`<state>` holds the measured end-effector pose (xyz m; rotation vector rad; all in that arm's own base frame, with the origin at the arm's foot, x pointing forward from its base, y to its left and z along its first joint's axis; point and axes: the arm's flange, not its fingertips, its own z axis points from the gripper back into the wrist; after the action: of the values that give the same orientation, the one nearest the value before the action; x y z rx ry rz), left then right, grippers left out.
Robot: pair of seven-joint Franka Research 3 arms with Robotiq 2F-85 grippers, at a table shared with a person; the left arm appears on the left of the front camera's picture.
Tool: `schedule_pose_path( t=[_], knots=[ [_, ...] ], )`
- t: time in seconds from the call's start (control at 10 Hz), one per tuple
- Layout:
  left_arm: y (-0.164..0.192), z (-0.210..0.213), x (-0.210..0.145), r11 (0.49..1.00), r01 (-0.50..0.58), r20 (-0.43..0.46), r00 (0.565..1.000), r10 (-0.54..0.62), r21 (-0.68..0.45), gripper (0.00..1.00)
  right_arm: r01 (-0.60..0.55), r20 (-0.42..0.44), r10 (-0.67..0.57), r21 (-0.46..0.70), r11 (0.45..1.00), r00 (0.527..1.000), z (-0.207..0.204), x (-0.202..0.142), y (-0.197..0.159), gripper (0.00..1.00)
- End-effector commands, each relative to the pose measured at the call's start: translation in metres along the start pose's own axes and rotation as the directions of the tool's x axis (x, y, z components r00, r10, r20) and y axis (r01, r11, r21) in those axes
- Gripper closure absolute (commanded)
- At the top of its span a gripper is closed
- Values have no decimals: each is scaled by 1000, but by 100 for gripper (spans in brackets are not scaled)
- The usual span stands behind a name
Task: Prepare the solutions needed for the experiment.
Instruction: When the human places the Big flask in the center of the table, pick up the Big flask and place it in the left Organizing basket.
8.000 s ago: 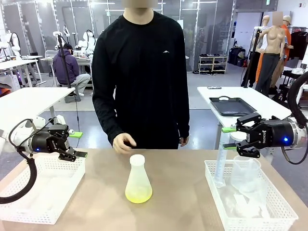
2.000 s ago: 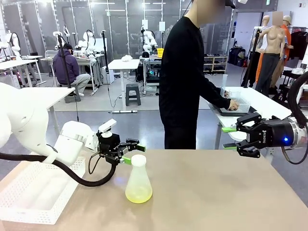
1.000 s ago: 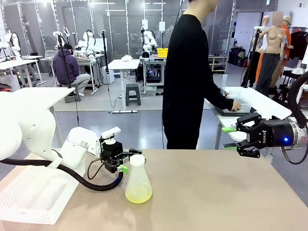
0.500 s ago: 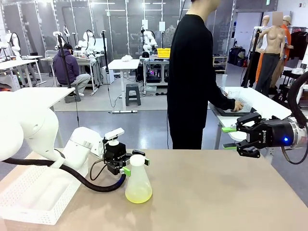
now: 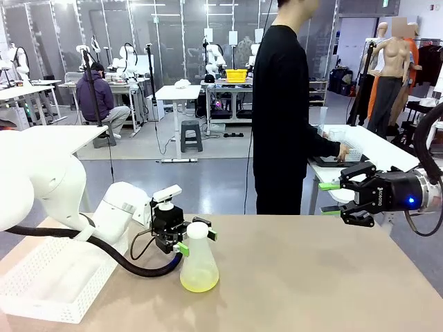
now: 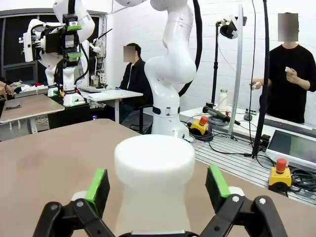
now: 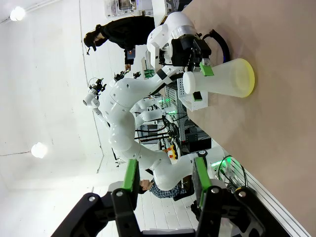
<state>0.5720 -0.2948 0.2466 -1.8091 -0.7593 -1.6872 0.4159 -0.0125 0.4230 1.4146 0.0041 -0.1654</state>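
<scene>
Front view: a translucent, frosted plastic conical flask (image 5: 199,259) with a small white round cap (image 5: 199,229) stands on the smooth tan counter (image 5: 311,277), left of centre. A shallow layer of clear, pale yellow-green solution (image 5: 199,280) sits in its wide base. The left gripper (image 5: 196,240), black with green pads, reaches in from the left; its fingers are spread wide on either side of the flask's neck, just beside it, not clenched. Half a second ago it sat slightly farther left. A white lattice plastic basket (image 5: 48,283) rests at the near left. The right gripper (image 5: 331,198) hangs over the far right edge, fingers half spread, grasping nothing, unchanged. A person in a black long-sleeved top (image 5: 280,117) stands beyond the counter, reaching to a side table.

Left wrist view: the matte white cap (image 6: 154,160) rises between the two green pads (image 6: 97,183), with gaps on both sides.

Right wrist view: the right gripper (image 7: 163,177) fingers stand apart on empty air; the flask (image 7: 227,79) and left gripper (image 7: 197,79) show far off.
</scene>
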Motion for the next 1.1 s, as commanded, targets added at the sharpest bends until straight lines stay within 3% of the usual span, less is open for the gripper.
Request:
schedule_pose_path(
  t=[0.0,0.1,1.0],
  knots=[
    [-5,-9,4,1000,15,-19,1000,-15,25,0,-7,10,7,-2,1000,1000,0,0,1,44],
    [-4,-11,5,1000,6,-22,1000,-6,21,0,-7,10,7,-2,1000,1000,0,0,1,44],
    [3,-11,12,999,-13,-65,998,16,46,92,-7,10,7,-2,1000,1000,0,0,1,44]
  ],
)
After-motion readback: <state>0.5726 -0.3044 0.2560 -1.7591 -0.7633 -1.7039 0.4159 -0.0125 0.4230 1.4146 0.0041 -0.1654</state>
